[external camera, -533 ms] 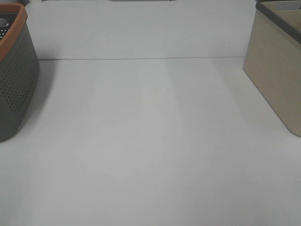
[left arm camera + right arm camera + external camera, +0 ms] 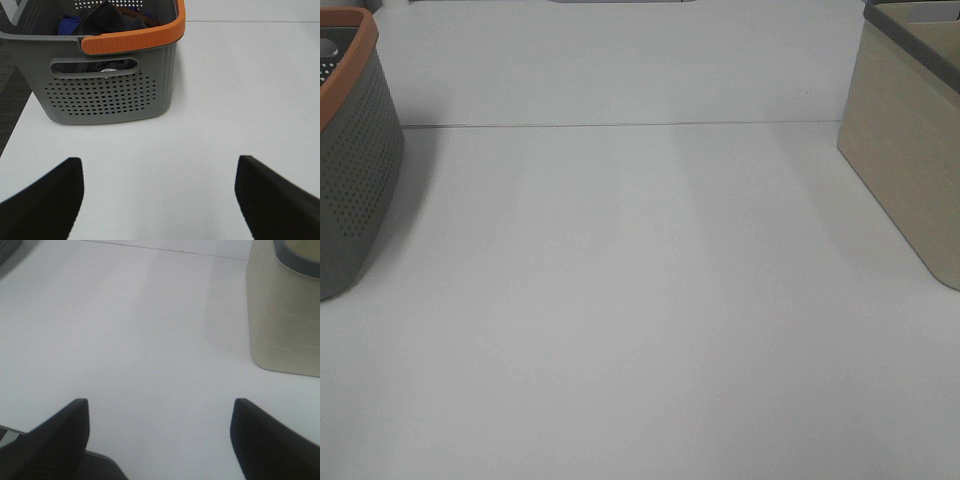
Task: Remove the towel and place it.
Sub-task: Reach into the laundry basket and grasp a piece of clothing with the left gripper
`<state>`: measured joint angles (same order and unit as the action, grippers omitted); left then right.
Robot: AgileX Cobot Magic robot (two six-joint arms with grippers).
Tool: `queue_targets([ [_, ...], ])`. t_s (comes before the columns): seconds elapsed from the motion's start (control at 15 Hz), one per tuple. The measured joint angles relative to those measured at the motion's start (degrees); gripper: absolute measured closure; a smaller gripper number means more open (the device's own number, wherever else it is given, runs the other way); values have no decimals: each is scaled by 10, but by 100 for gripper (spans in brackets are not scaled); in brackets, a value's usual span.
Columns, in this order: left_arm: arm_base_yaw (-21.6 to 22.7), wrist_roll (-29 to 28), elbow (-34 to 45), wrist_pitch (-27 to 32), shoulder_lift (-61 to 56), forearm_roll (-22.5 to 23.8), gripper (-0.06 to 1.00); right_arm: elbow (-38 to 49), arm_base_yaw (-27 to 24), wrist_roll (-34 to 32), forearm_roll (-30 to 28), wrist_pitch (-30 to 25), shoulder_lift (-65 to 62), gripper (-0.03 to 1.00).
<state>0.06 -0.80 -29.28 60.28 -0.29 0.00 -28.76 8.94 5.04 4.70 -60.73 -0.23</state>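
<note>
I see the white tabletop (image 2: 640, 300) filling the high view. The beige bin (image 2: 905, 150) stands at its right edge, and the grey basket (image 2: 355, 170) with an orange rim at its left. In the left wrist view, dark cloth is heaped inside the basket. I take it for the towel (image 2: 107, 17), though the folds hide its shape. My left end effector (image 2: 157, 170) hangs over the tabletop near the basket, spread wide and gripping nothing. The right end effector (image 2: 160, 407), near the bin, is likewise wide apart and empty.

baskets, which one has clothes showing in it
The grey perforated basket with the orange rim: dark cloth shows inside it. The beige bin shows none.
</note>
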Motion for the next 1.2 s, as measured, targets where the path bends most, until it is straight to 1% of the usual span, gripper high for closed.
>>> queue_targets([
  [1.2, 0, 0, 0, 0, 0, 0, 18, 0, 0, 0, 0, 0, 0, 20],
])
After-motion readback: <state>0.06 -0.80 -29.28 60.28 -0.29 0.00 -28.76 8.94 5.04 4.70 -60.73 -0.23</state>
